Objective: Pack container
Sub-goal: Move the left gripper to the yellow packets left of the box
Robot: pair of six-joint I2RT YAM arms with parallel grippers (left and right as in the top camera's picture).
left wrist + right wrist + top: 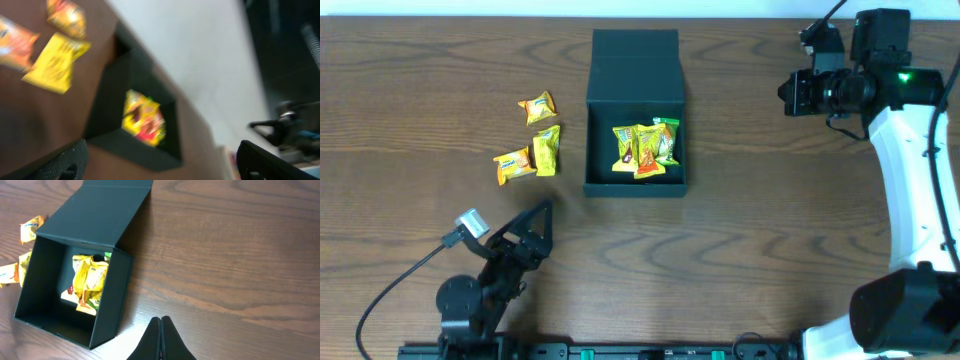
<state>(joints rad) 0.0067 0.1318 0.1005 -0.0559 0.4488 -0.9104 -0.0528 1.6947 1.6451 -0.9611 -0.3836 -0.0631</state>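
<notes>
The container [635,186], a dark teal-black square box, stands open at the table's middle with its flap lid [635,60] laid back. Several candy packets [645,148] lie inside it. Three yellow-orange candy packets [532,148] lie on the table left of it. My left gripper [535,220] is open and empty, near the front edge, below those loose packets. Its blurred wrist view shows the container [135,145] and loose packets [55,62]. My right gripper [788,92] is shut and empty, raised to the right of the container; its wrist view shows the container [107,315] and the fingertips [161,322].
The wood-grain table [770,220] carries nothing else. The right arm's white body [920,170] runs along the right side. The left arm's base [460,300] and cable sit at the front left.
</notes>
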